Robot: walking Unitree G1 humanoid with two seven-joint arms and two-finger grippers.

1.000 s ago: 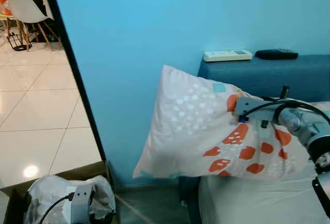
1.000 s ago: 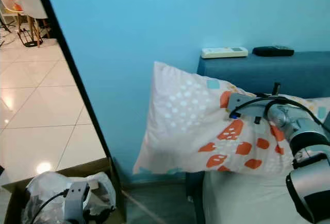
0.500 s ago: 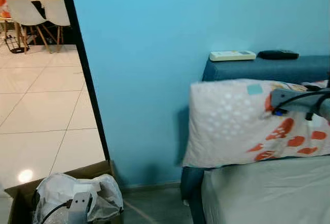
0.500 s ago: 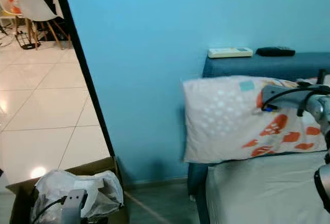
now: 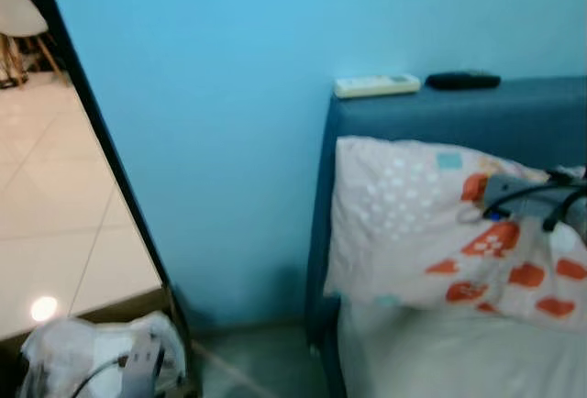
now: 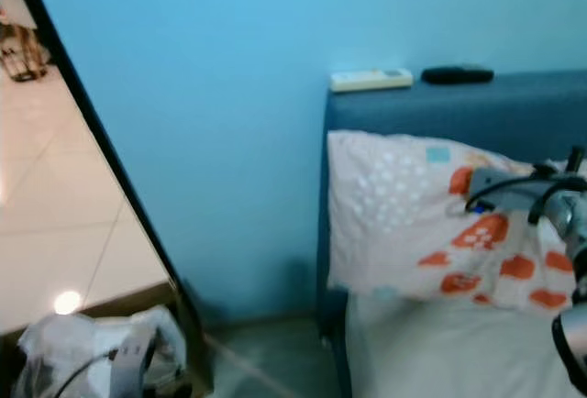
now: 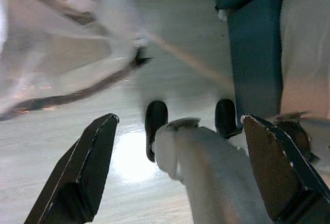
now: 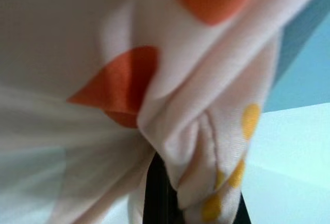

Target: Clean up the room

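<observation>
Orange-spotted pillow (image 5: pixel 431 233) bunched in right claw (image 8: pixel 191 193), against headboard (image 5: pixel 514 114).

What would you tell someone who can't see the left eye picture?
The right pincer holds a white pillow with orange patches against a blue headboard. A white remote and a black remote lie on top.

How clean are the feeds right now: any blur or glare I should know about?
Left and right eye views: soft motion blur throughout, a bright glare spot on the tiled floor. Left wrist view: smeared plastic bag, floor glare between the open left gripper fingers. Right wrist view: pillow fabric pressed close, out of focus.
</observation>
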